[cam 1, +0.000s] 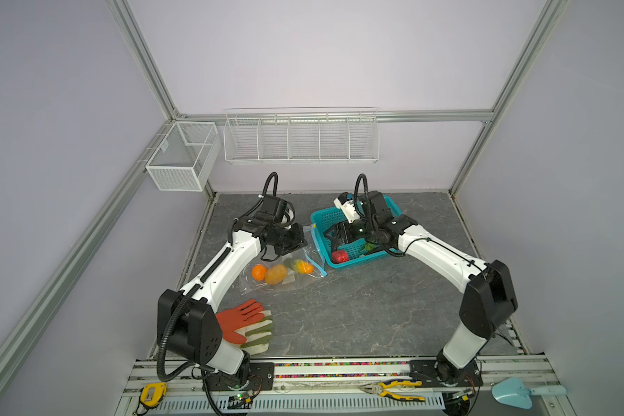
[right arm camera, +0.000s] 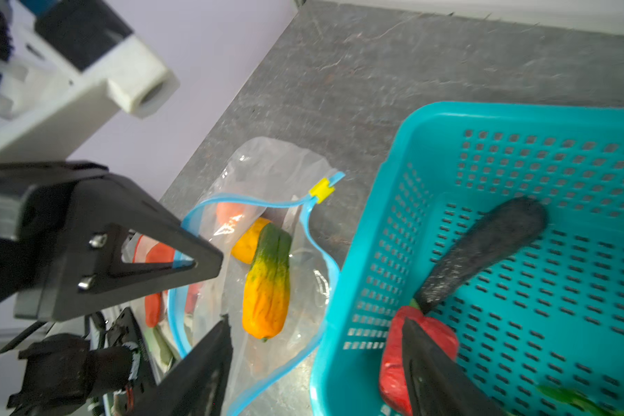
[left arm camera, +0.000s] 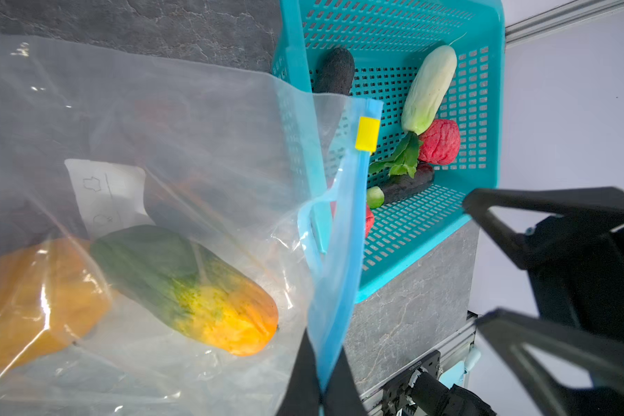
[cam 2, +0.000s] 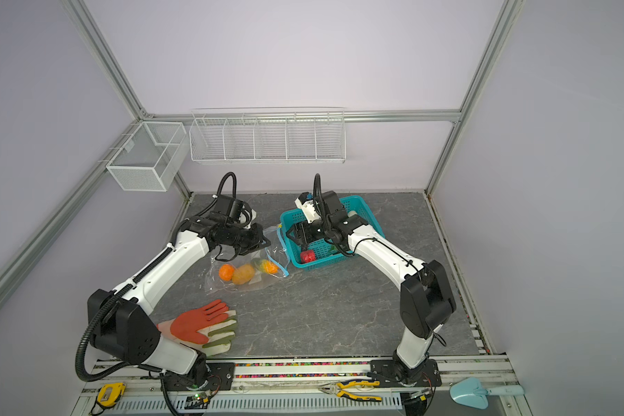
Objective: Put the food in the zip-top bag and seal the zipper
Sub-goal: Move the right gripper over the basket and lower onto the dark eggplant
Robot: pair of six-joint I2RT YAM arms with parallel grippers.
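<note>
Pinched the zipper (left arm camera: 334,288) tight in the left hand (left arm camera: 323,381), with the zip-top bag (cam 1: 296,282) lifted at that edge and its mouth open toward three o'clock in a top view. Showed three bits of the food already inside: an orange one (cam 1: 259,272), a yellow-brown one (cam 1: 276,274) and a green-and-orange one (cam 1: 299,266). Held the right hand (right arm camera: 315,322) wide open with nothing in it, low over the teal basket (right arm camera: 429,119) on the desk (cam 1: 375,306), just at three o'clock of the bag. Looked ready to grab the red piece (cam 1: 339,256) in the basket's seven o'clock corner. Would likely have gone best like this: straight down, a soft squeeze round the middle, up over the basket wall, then across toward nine o'clock and into the open mouth, without bumping the pinched edge. Had more waiting in the basket too: the dark eggplant (right arm camera: 483,248) and a pale green one (left arm camera: 429,90).
</note>
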